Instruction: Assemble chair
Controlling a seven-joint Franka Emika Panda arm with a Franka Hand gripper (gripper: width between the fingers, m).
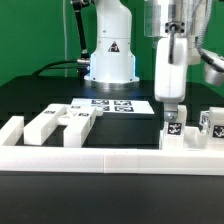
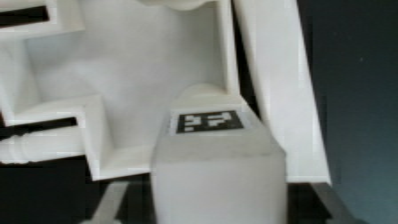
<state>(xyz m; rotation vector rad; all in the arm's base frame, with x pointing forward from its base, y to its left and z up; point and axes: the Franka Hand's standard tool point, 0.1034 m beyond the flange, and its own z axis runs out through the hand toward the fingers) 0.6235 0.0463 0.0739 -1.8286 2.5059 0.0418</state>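
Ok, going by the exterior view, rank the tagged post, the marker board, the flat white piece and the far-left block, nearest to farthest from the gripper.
1. The tagged post, directly at the tips of the gripper.
2. The marker board, just toward the exterior view's left.
3. The flat white piece, farther left.
4. The far-left block, at that edge.

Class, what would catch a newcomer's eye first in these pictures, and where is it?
The white robot arm stands at the back, its claw shut on a tagged white post at the exterior view's right. Blocky white chair parts lie at the exterior view's left, behind the long border rail.
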